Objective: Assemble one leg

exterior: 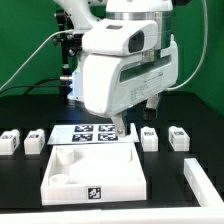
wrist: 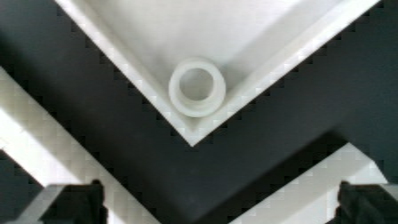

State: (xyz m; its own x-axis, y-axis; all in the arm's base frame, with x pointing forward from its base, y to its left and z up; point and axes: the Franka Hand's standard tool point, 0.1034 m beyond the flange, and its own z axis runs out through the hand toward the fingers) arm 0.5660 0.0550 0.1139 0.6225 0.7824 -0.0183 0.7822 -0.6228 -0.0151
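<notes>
We see the white tabletop [exterior: 110, 165], the marker board [exterior: 85, 133] at its twelve o'clock, one leg [exterior: 34, 140] at ten, another leg [exterior: 149, 139] at two.

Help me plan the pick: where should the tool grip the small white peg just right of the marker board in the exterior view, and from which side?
I'd grip the small white plastic square-sectioned leg mid-length across its two flat long sides, coming from straight above: it lies flat on the black table, with gaps either side.

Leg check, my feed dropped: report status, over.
Fingers open, empty, over tabletop corner socket. Legs loose beside tabletop, none held. Nothing blocking seen.
</notes>
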